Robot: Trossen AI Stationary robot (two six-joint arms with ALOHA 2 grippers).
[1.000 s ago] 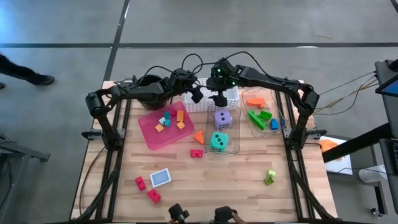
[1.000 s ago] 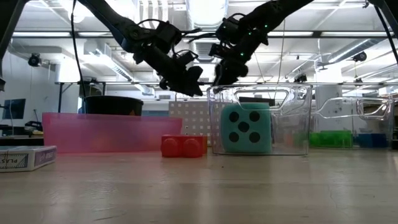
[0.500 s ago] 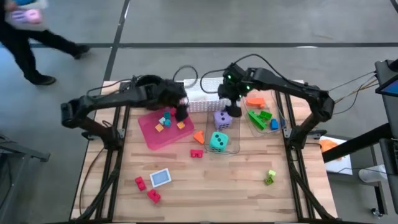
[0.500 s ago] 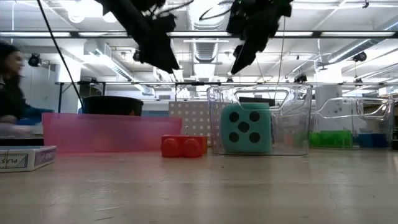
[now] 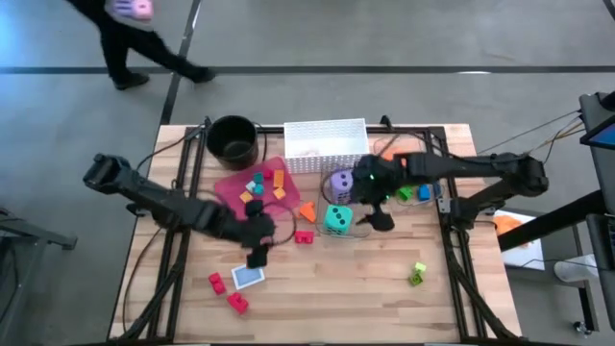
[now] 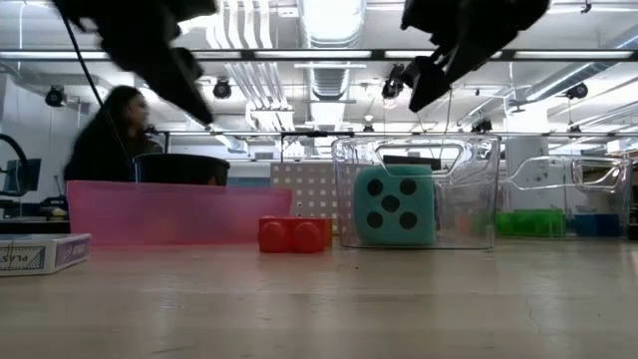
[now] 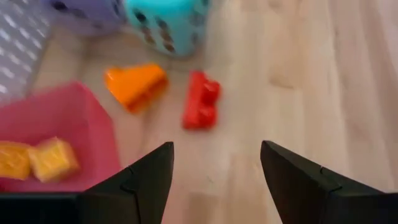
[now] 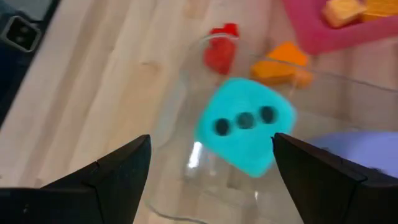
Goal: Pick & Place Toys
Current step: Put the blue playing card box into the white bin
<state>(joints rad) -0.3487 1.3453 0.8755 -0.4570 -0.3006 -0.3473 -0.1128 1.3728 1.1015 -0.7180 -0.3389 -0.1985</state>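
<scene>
I see a pale wooden plank table [image 5: 365,279] on a grey floor; a person [image 6: 110,140] stands behind, under ceiling strip lights. My left gripper [image 7: 214,171] hangs open and empty above bare wood near the card [image 5: 248,276]. My right gripper [image 8: 208,168] hangs open, holding nothing, over the teal die [image 8: 245,124] in a clear bin [image 6: 469,189]. 1 glossy red brick [image 7: 201,107] and an orange wedge [image 7: 135,85] lie beside the smooth pink tray [image 5: 231,204].

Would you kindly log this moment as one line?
left gripper: open, above card | right gripper: open, beside teal die | nothing held
</scene>
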